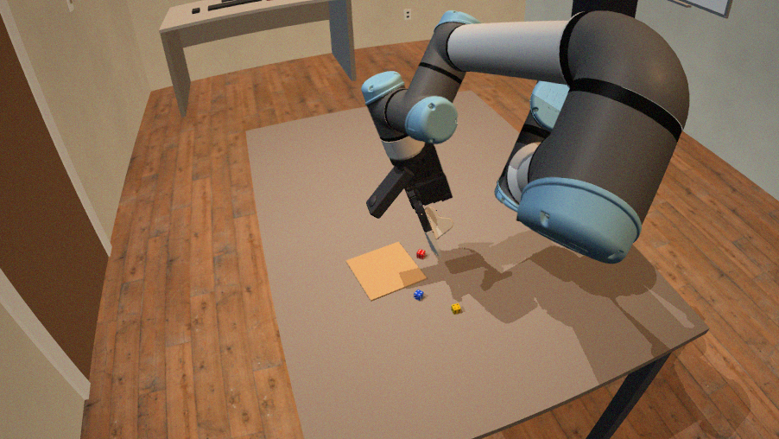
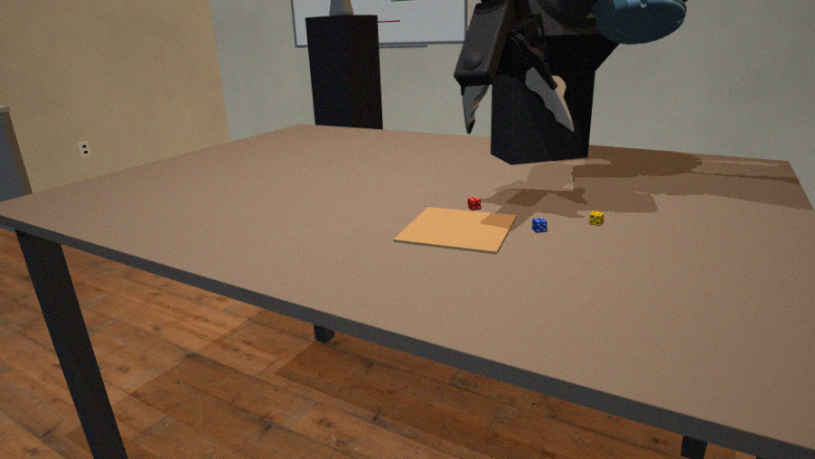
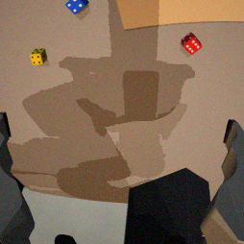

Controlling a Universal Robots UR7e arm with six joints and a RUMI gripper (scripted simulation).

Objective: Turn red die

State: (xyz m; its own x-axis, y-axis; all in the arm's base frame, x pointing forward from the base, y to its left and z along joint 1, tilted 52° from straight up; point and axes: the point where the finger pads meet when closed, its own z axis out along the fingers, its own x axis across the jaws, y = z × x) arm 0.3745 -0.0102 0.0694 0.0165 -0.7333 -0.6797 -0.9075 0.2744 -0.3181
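Red die (image 2: 473,202) sits on the table (image 2: 228,188) just off the mat's (image 2: 450,229) far corner, not on it. High above it hangs the gripper (image 2: 516,111), jaws spread wide and empty.

Brown table (image 2: 228,239), four items resting on it.
Tan mat (image 2: 450,229) flat near centre; red die (image 2: 473,202) just beyond its far edge; blue die (image 2: 538,224) and yellow die (image 2: 595,218) to the right.

A brown desk (image 2: 239,216) stands on a plank floor (image 1: 180,261). A grey side table (image 1: 256,22) and whiteboard (image 2: 427,23) line the walls.
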